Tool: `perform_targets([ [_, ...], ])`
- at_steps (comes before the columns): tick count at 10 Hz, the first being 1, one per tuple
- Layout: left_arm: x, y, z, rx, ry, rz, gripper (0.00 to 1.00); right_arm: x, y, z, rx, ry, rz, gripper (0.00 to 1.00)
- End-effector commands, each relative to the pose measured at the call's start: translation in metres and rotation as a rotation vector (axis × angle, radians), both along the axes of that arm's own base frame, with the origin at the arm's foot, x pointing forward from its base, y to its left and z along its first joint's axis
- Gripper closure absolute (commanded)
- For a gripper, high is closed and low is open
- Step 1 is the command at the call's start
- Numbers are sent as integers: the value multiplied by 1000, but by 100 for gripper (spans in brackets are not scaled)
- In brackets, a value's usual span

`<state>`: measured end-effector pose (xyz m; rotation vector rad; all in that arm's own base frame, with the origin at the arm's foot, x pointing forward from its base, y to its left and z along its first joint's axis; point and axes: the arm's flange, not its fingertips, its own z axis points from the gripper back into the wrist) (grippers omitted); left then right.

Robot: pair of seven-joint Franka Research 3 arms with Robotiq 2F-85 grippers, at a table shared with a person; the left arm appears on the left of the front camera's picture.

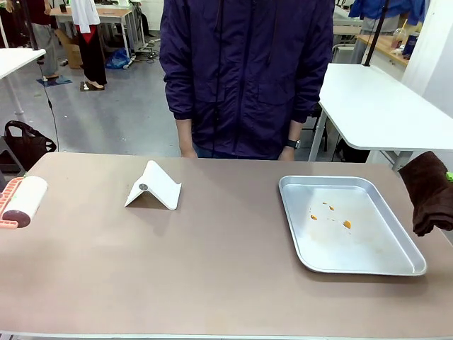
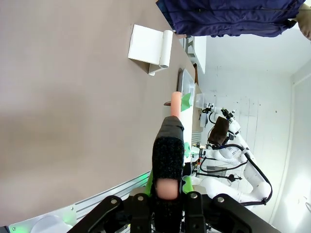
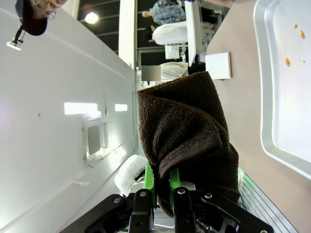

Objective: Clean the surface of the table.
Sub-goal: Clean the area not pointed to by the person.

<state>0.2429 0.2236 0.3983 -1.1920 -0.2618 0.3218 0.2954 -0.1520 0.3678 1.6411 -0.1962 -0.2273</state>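
The table [image 1: 212,276] fills the front view from side to side, its tan top running from the near edge to the far edge. A person [image 1: 248,71] in a dark jacket stands at the far edge. On the right of the table lies a metal tray [image 1: 368,244] with a few orange crumbs [image 1: 330,213] in its far half. Left of the middle, well apart from the tray, stands a white folded stand [image 1: 154,188], shaped like a small tent.

At the left edge is a roller [image 1: 21,202] with a white roll and a coral handle; whether it touches the top I cannot tell. In the left wrist view the left gripper [image 2: 167,174] is clenched on a pink handle with a dark textured sleeve (the same roller, by its colour), pointing along the table towards the stand.

At the right edge, beyond the tray, a dark brown cloth [image 1: 432,193] hangs above the table's level. The right gripper [image 3: 162,182] grasps it, its green pads pinched on the folds near the cloth's upper end.
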Motion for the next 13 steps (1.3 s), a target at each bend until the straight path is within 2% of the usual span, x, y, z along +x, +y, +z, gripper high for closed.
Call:
perform_targets([
  [1, 4, -2, 2, -14, -3, 13, 78, -1, 1, 6, -7, -3, -1, 100],
  [4, 4, -2, 2, -14, -3, 13, 78, -1, 1, 6, -7, -3, -1, 100],
  [5, 4, -2, 2, -14, -3, 13, 78, 0, 0, 0, 0, 0, 0, 86],
  [6, 4, -2, 2, -14, -3, 13, 78, -10, 13, 15, -67, -68, 31, 86],
  [7, 4, -2, 2, -14, -3, 13, 78, -6, 32, 26, -253, -46, 1, 86],
  [8, 4, -2, 2, -14, -3, 13, 78, 5, 46, 34, -375, -11, -40, 86],
  [10, 4, -2, 2, -14, -3, 13, 78, 35, 72, 33, -662, 101, -148, 86],
  [13, 4, -2, 2, -14, -3, 13, 78, 82, 92, 23, -932, 131, -186, 86],
])
